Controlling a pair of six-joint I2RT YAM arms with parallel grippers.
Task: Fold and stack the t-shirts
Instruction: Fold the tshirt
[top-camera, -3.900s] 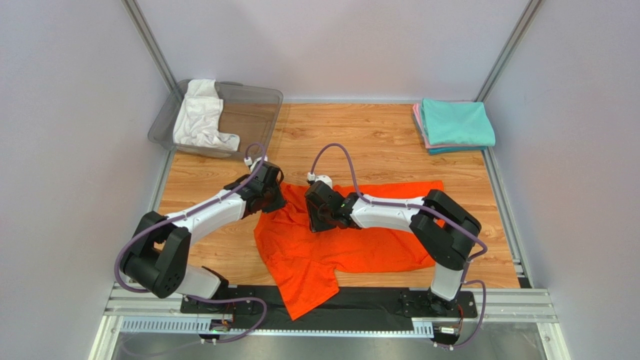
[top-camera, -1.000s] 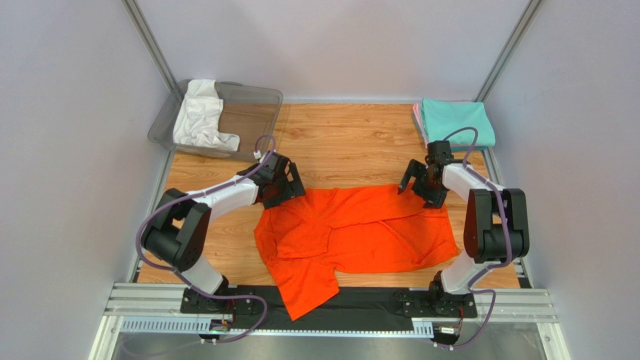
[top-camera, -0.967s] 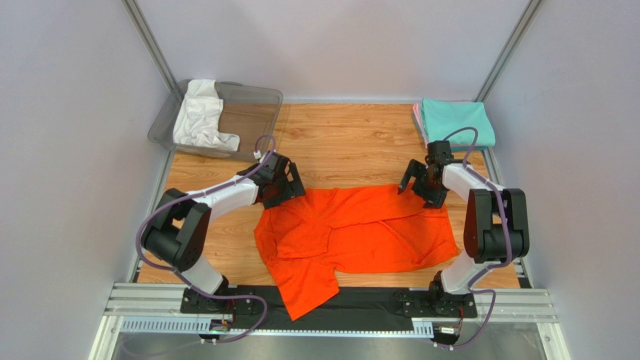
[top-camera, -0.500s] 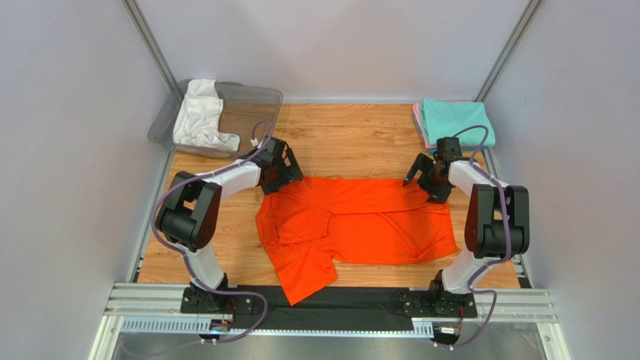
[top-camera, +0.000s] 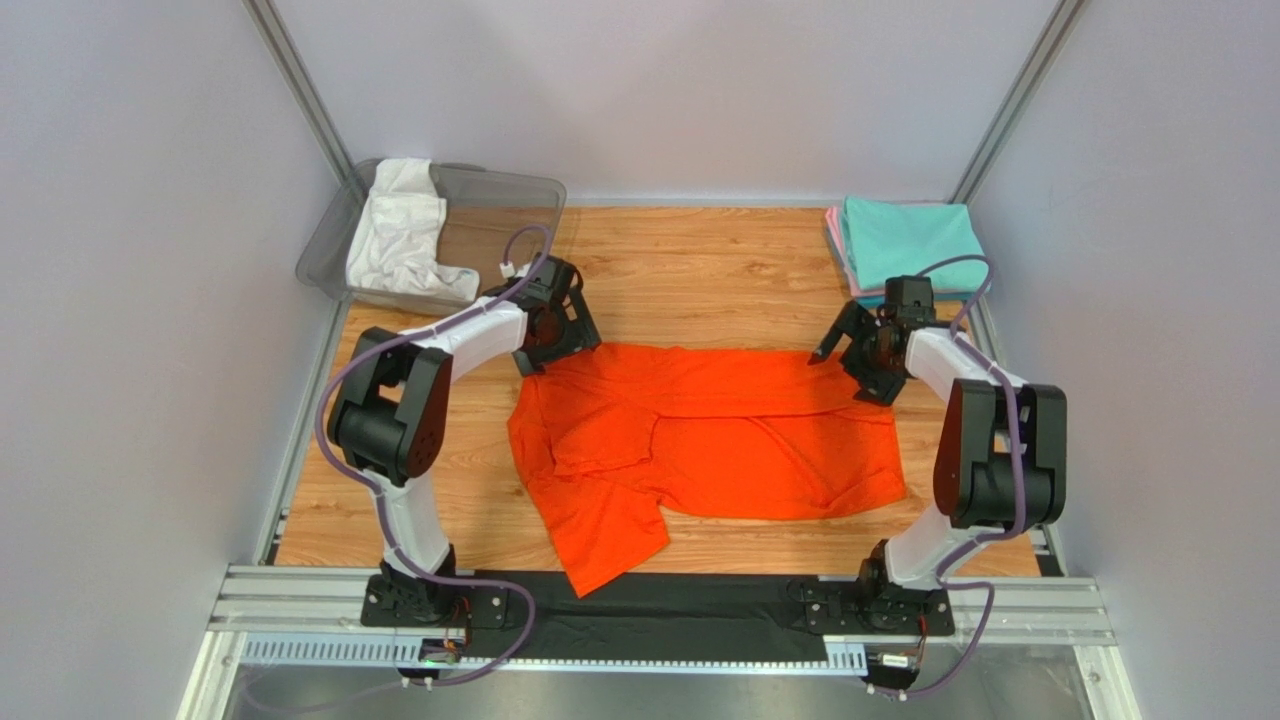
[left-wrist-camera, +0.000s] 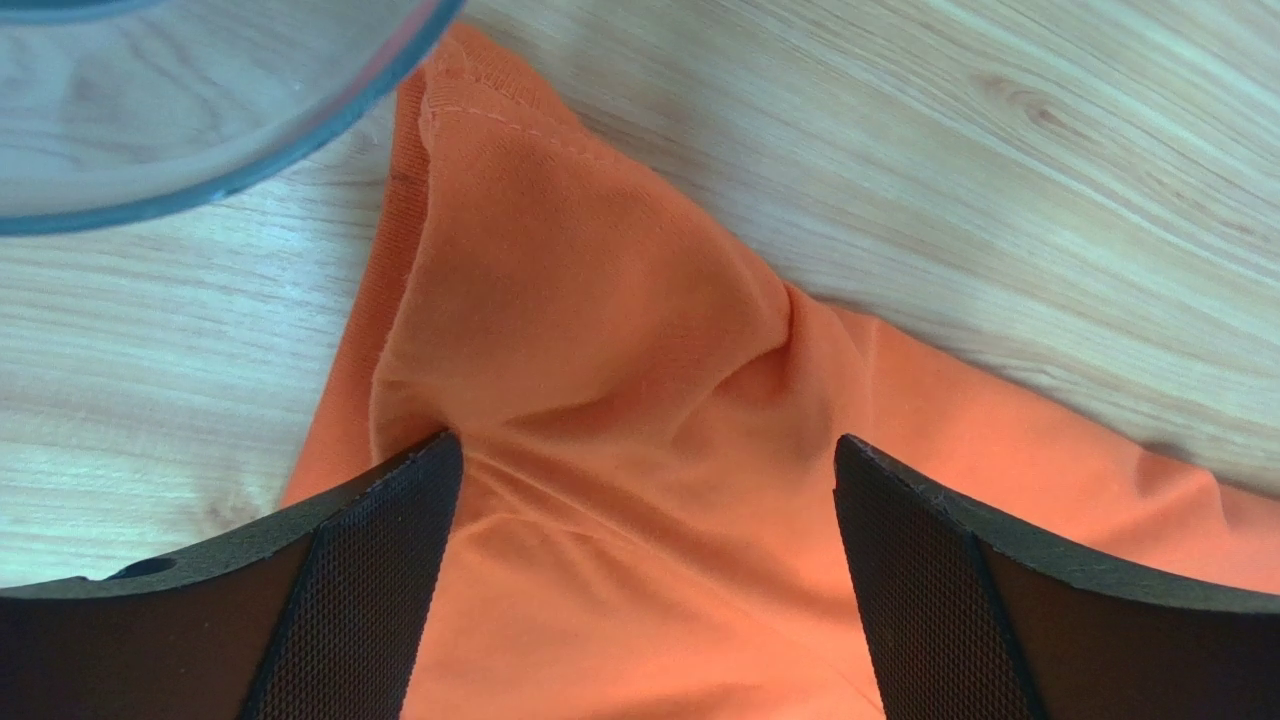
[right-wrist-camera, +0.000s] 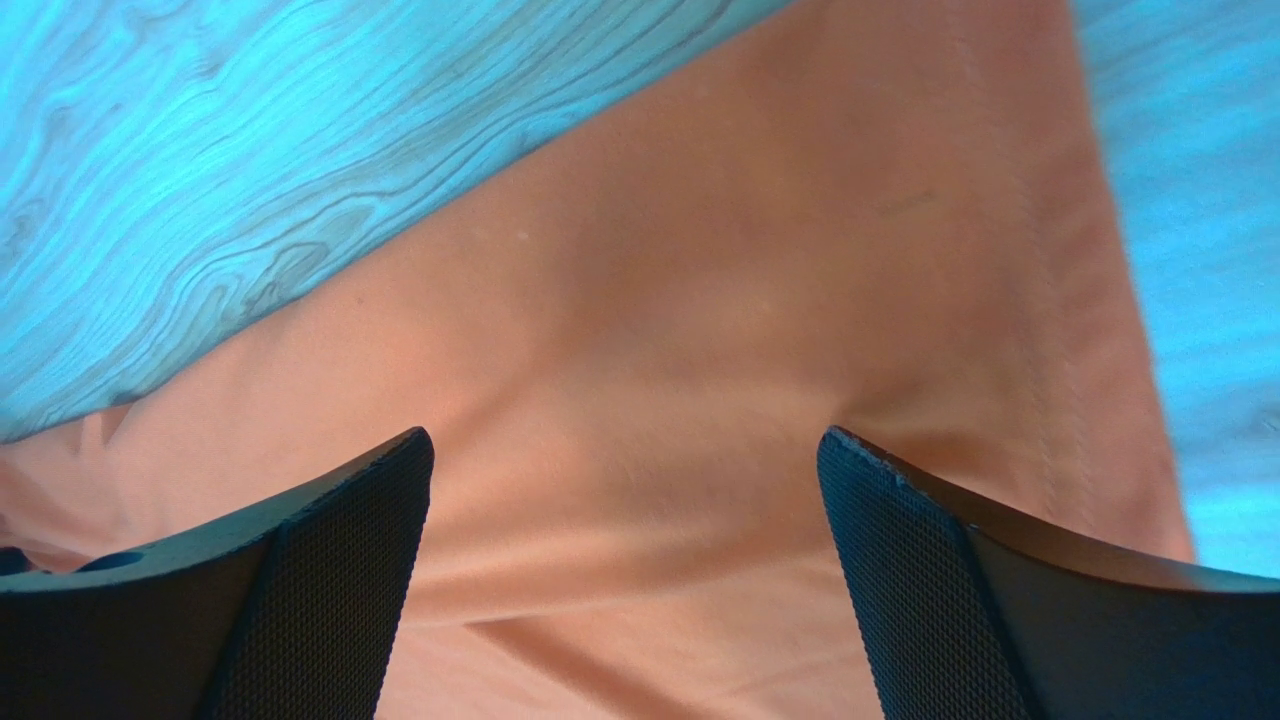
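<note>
The orange t-shirt (top-camera: 721, 450) lies spread across the wooden table, its far edge stretched nearly straight and one sleeve folded over on its left part. My left gripper (top-camera: 556, 350) stands open at the shirt's far left corner, with bunched orange cloth (left-wrist-camera: 601, 345) between its spread fingers (left-wrist-camera: 376, 555). At the far right corner my right gripper (top-camera: 854, 363) is open too, smooth orange cloth (right-wrist-camera: 676, 330) lying between its fingers (right-wrist-camera: 917, 555). A white t-shirt (top-camera: 398, 240) lies in the bin. Teal (top-camera: 914, 240) and pink (top-camera: 831, 237) folded t-shirts are stacked at the back right.
The clear grey plastic bin (top-camera: 504, 225) stands at the back left, its rim (left-wrist-camera: 196, 135) close beside my left gripper. The orange shirt's near left corner (top-camera: 601, 563) lies over the black rail at the table's front edge. Grey walls enclose the table.
Both grippers have moved toward the back of the table, and opened. The orange shirt's far edge went back with them and now lies straighter; its near corner was drawn slightly back.
</note>
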